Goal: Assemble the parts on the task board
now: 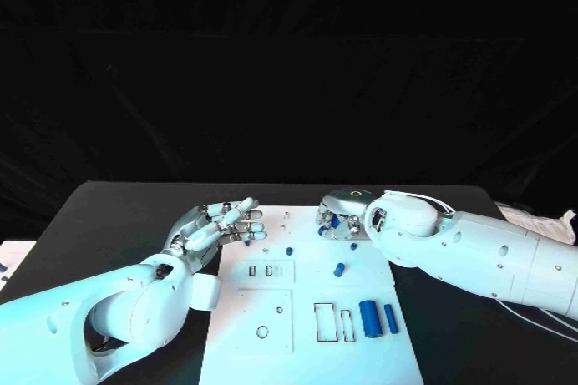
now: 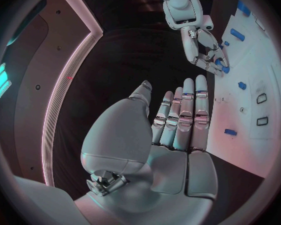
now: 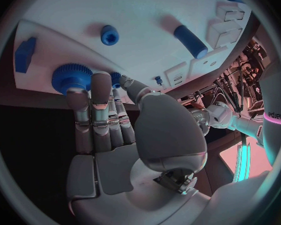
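A blue gear (image 3: 72, 76) at the task board (image 1: 307, 318) far edge is touched by right hand (image 1: 343, 211) fingertips; grip cannot be told. Left hand (image 1: 223, 225) is held open, apart.

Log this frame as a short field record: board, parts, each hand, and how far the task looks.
board: white task board, middle of the black table
loose parts: two blue cylinders lying side by side near the board's right edge; a small blue piece mid-board
left hand: open, fingers straight, held at the board's left edge, holding nothing
right hand: at the board's far edge, fingertips on a blue gear; whether it grips it cannot be told
task state: parts not yet all placed
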You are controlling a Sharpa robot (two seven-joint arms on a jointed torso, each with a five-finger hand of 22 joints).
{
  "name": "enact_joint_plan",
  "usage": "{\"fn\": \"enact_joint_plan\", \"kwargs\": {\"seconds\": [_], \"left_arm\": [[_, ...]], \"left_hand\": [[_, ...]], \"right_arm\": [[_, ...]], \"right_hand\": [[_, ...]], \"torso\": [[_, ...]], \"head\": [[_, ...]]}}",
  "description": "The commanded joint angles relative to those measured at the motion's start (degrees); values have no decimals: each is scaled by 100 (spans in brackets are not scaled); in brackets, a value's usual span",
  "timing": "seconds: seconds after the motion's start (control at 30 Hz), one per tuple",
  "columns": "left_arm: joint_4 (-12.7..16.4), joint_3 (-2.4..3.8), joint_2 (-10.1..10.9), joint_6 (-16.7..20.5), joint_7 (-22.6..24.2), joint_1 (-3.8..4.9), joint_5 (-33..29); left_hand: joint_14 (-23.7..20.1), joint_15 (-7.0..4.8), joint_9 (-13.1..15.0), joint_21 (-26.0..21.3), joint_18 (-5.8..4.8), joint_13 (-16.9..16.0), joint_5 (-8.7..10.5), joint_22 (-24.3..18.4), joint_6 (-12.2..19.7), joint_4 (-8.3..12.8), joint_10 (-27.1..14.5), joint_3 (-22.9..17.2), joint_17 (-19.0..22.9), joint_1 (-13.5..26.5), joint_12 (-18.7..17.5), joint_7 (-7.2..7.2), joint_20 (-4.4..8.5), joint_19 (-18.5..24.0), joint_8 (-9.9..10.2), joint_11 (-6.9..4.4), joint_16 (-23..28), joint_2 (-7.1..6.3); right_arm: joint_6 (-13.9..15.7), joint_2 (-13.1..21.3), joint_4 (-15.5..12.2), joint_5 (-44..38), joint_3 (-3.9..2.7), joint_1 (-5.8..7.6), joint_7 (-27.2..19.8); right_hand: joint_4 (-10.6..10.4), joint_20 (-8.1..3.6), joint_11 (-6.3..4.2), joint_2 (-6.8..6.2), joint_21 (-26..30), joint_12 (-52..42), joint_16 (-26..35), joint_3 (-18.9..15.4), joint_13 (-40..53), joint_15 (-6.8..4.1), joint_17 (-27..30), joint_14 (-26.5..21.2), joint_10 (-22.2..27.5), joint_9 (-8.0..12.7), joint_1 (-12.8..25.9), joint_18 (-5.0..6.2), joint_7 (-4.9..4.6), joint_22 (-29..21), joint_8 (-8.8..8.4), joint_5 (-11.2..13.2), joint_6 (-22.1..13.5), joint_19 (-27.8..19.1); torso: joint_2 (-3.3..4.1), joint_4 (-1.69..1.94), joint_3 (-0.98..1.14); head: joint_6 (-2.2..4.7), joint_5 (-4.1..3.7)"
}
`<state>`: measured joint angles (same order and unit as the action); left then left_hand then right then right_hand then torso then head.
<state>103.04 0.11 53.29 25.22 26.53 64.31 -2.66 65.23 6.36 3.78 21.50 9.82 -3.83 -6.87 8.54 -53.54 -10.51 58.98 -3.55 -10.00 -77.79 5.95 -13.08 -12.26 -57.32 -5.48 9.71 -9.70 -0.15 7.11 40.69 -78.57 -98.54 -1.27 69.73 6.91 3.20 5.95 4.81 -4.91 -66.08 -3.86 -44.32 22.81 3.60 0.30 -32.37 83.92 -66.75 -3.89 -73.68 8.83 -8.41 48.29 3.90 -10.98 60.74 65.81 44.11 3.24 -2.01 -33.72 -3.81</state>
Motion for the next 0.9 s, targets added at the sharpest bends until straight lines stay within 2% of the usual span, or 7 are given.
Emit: {"fn": "enact_joint_plan", "kwargs": {"seconds": [0.03,0.47,0.67,0.9], "left_arm": [[21,5,-8,-132,59,7,-12],[21,5,7,-169,37,8,-13],[29,5,7,-216,33,8,-32],[26,5,14,-230,33,8,-54]], "left_hand": [[-31,16,-1,-19,58,1,-24,-5,-31,2,44,24,-5,-16,-29,7,-16,18,20,1,28,59],[-29,16,-1,-22,58,1,-24,-7,-32,6,45,23,-7,-21,-31,6,-16,19,22,2,31,64],[-29,17,-2,-25,58,1,-23,-10,-32,10,44,21,-10,-26,-34,6,-17,21,26,2,35,68],[-27,17,-2,-29,59,2,-24,-12,-31,14,42,19,-12,-32,-38,4,-17,22,30,4,38,76]], "right_arm": [[-122,-22,25,-139,-1,-4,-8],[-194,-64,43,-146,2,-12,46],[-203,-123,101,-217,10,-49,75],[-96,-141,117,-243,12,-63,100]], "right_hand": [[-25,1,2,-5,-43,12,-56,34,5,-50,-26,122,-63,-13,-78,-97,-1,28,19,-6,81,32],[-37,-35,-58,5,-345,3,-530,166,11,-94,-421,108,-291,-38,-188,-157,53,433,65,17,296,191],[-41,-44,-76,10,-451,3,-723,209,14,-105,-588,110,-362,-47,-216,-179,65,578,74,48,365,248],[-54,-47,-79,16,-496,5,-810,222,15,-109,-665,115,-387,-51,-212,-189,67,639,78,39,393,273]], "torso": [[20,4,1],[36,5,2],[46,25,2],[45,14,-6]], "head": [[-18,9],[-31,4],[-48,6],[-39,23]]}}
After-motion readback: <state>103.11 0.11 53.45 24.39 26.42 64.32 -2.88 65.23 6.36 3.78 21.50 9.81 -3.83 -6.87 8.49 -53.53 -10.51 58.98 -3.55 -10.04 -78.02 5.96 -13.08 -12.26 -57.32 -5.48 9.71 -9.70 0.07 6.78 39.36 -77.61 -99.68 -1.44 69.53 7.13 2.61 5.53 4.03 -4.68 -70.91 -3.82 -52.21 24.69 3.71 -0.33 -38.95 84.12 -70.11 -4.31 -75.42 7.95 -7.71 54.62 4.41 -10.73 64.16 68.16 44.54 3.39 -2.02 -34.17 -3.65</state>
